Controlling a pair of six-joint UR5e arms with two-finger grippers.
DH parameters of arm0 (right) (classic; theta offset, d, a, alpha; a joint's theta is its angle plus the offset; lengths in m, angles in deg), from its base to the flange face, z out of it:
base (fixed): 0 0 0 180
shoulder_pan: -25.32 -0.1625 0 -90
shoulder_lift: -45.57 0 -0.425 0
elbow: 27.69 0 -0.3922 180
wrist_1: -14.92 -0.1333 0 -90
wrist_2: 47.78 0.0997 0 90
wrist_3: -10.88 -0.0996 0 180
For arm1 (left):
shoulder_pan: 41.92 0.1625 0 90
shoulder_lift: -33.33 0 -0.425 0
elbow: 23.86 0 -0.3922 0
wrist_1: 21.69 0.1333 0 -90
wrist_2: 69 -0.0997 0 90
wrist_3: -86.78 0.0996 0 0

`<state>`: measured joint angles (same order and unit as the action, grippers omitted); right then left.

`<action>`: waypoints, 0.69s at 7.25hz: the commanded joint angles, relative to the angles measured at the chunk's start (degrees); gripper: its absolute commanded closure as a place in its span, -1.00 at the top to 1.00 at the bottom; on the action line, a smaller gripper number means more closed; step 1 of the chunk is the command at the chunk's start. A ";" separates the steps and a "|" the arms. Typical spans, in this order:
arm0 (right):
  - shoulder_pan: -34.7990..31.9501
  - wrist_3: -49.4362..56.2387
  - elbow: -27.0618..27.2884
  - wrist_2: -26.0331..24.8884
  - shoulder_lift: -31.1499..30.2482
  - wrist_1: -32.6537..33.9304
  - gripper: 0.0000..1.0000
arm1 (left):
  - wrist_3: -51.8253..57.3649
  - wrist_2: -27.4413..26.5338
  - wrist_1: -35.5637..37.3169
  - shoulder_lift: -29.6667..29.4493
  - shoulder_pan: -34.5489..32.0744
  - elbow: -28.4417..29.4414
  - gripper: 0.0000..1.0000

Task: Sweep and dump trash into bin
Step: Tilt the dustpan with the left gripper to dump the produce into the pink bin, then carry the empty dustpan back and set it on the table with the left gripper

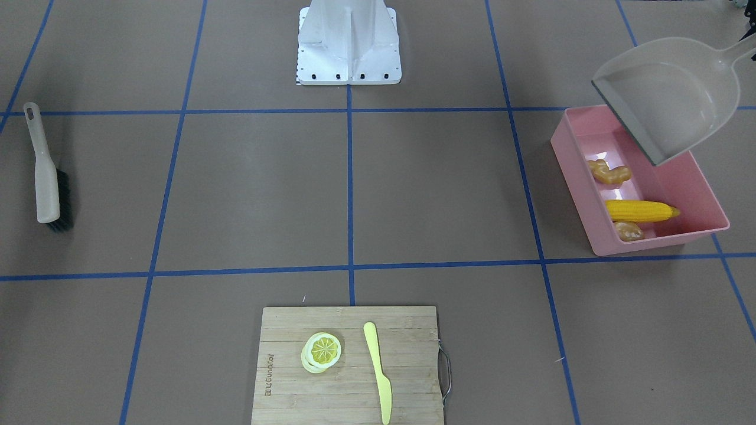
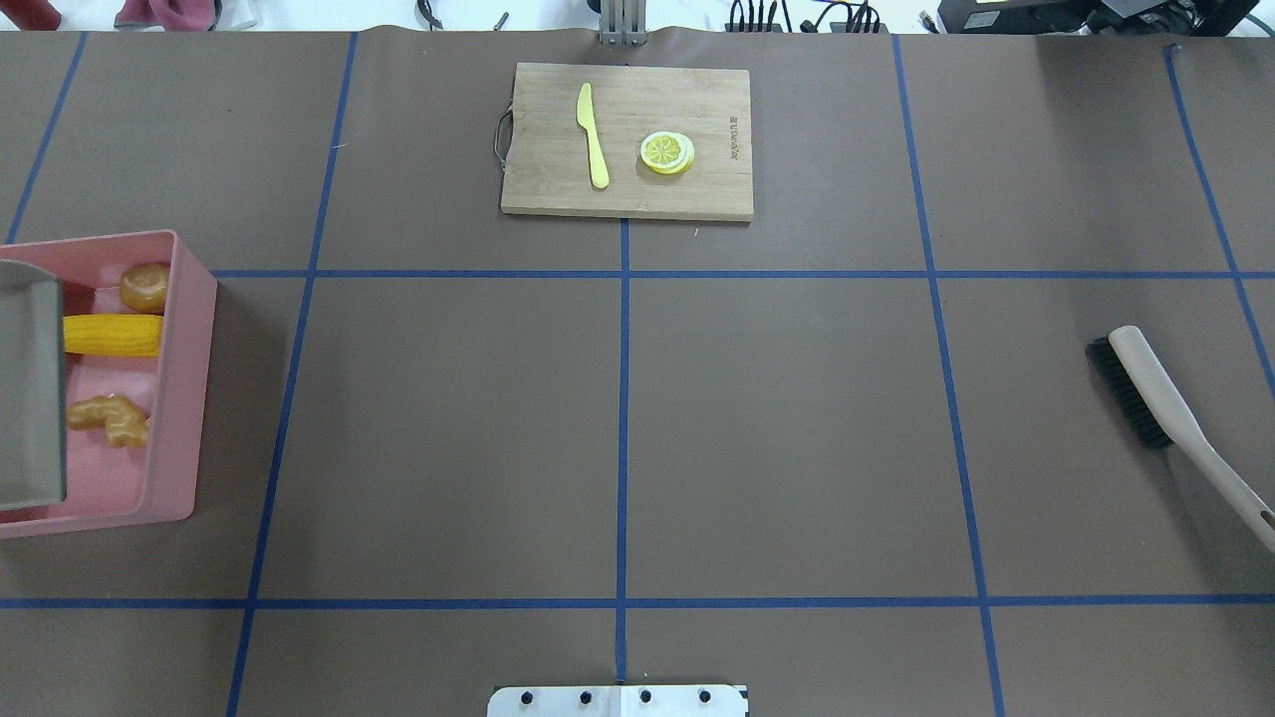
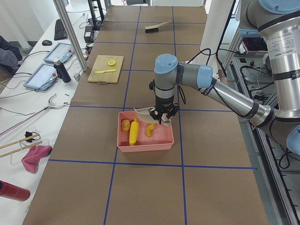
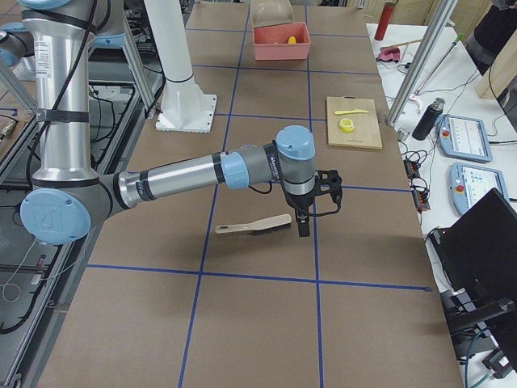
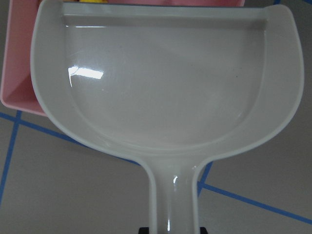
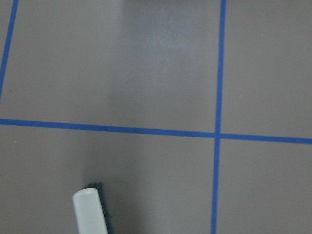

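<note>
Above the bin (image 1: 667,239), tilted dustpan (image 1: 673,112), brush (image 1: 46,177) well apart

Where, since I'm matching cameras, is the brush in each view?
Front-facing: brush at left edge.
Overhead: brush at right edge.
Exterior left: brush top centre.
Exterior right: brush centre.
Left wrist: absent.
Right wrist: brush bottom edge.
Landmark: board, in all four exterior views.

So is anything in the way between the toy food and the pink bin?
Nothing visible is. The corn cob, potato and ginger root already lie inside the pink bin. The empty dustpan hangs tilted over one end of it.
</note>
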<state>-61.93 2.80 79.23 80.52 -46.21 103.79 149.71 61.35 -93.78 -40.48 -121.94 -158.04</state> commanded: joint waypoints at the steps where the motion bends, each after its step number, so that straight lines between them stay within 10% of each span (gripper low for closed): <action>1: -4.92 4.54 -0.83 0.01 -3.72 -0.09 1.00 | -7.86 2.10 -14.06 -0.71 8.70 1.28 -1.00; 5: -4.94 4.92 -4.61 3.07 -3.76 0.08 1.00 | -25.29 -5.86 -35.46 -14.75 30.92 13.48 -1.00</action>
<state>-66.83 8.08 75.29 81.70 -50.14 103.77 128.71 59.50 -124.09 -50.53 -98.57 -148.46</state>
